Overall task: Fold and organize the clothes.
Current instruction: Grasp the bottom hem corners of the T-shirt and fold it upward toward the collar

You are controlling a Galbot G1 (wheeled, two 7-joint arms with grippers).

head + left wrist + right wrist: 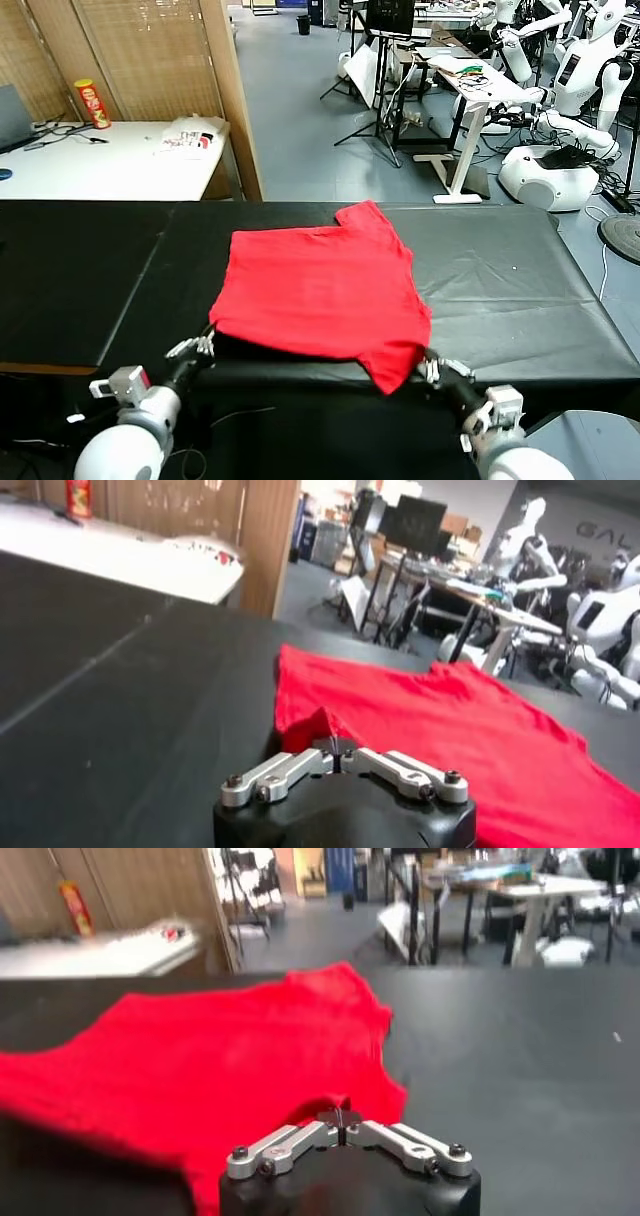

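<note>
Two grippers sit at the bottom of the head view, each pinching the near side of the red T-shirt (320,290). Left gripper (203,346), lower left, has its jaws closed on one hem corner; right gripper (428,366), lower right, has its jaws closed on the near sleeve. Spread across the black table (520,280), the shirt fills the frame's centre.

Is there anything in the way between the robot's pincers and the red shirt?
Nothing visible. The left pincer and the right pincer are both shut on the near side of the red T-shirt, the left at a hem corner, the right at the near sleeve.
</note>
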